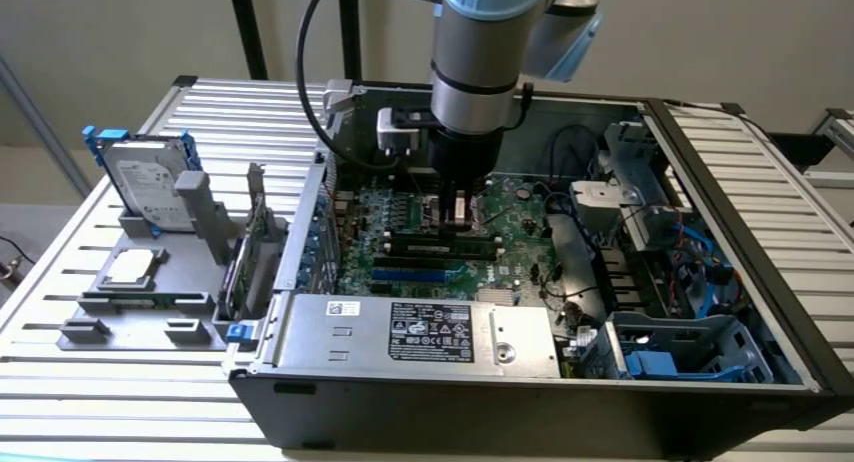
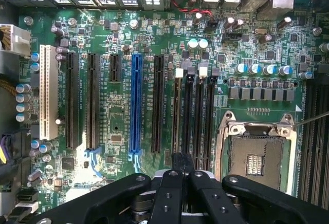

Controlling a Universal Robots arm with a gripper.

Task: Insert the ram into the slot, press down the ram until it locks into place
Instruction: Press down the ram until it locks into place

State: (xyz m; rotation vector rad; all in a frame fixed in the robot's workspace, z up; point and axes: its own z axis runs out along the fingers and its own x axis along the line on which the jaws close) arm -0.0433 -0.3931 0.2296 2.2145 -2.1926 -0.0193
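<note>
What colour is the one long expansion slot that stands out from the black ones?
Blue: the long slot among black ones, clearest in the wrist view.

A plain beige wall [image 1: 120, 27] forms the backdrop in the exterior view. The work surface is a table [image 1: 107, 402] of ribbed, silver-grey aluminium slats running across its width. Two black vertical posts [image 1: 248, 30] stand behind the table. At the exterior view's left, a strip of light grey floor [image 1: 24, 227] is visible. Illumination is even and diffuse.
</note>
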